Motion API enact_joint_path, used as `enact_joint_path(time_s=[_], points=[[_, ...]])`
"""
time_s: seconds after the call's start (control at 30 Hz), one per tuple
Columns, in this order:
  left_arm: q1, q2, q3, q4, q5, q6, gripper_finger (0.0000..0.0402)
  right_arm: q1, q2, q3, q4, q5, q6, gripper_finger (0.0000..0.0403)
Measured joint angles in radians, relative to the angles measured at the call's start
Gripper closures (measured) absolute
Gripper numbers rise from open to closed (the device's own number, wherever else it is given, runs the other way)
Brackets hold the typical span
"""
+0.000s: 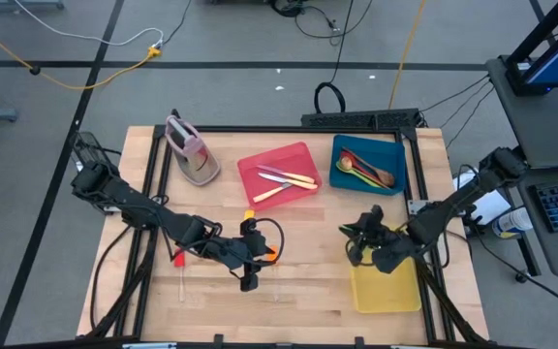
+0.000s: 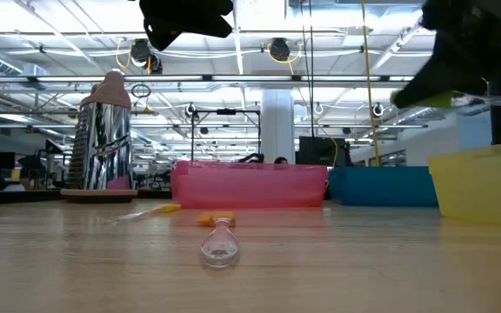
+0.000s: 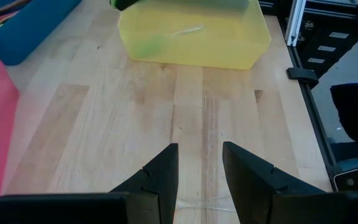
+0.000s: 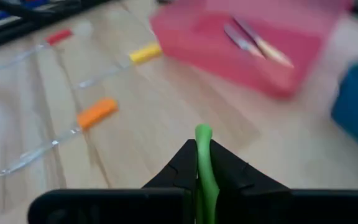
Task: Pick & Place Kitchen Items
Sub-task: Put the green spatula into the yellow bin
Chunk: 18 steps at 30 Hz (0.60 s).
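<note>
Seen from above, the wooden bench (image 1: 298, 281) carries a red tray (image 1: 277, 174) with cream-handled knives (image 1: 287, 178), a blue tray (image 1: 368, 165) with green and brown spoons (image 1: 366, 170), a yellow tray (image 1: 386, 284) near the front right, and a pink-grey stand (image 1: 192, 152) at the back left. The left claw (image 1: 250, 281) hangs over the middle front of the bench, and the right claw (image 1: 356, 254) hangs over the yellow tray's back left corner. At bench height, a clear-headed piece (image 2: 218, 246) lies in the foreground, its orange handle (image 2: 216, 220) behind, and a yellow-handled one (image 2: 150, 210) further left, both in front of the red tray. Past the left wrist, the left claw's fingers (image 3: 157, 177) stand apart with nothing between them, over bare wood facing the yellow tray. Past the right wrist, the right claw is clamped on a slim green utensil (image 4: 204, 155) that sticks up between its fingers, while a red-handled piece (image 4: 58, 37), the yellow-handled one and the orange-handled one lie on the wood beyond.
</note>
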Motion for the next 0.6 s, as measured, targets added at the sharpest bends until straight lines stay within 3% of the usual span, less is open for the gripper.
enact_joint_path(time_s=[0.17, 0.33, 0.47, 0.6], points=[[0.000, 0.000, 0.000, 0.000, 0.000, -0.001, 0.0273, 0.056, 0.014, 0.000, -0.203, -0.013, 0.290, 0.0384], [-0.006, 0.000, 0.000, 0.000, 0.000, -0.001, 0.0273, 0.102, 0.017, -0.001, -0.350, -0.131, 0.556, 0.0384], [-0.007, 0.000, 0.000, 0.001, 0.000, -0.001, 0.0273, 0.122, 0.041, -0.037, -0.327, -0.252, 0.678, 0.0386], [-0.006, 0.000, 0.000, 0.001, 0.000, -0.002, 0.0273, 0.118, 0.080, -0.109, -0.281, -0.293, 0.732, 0.0383]])
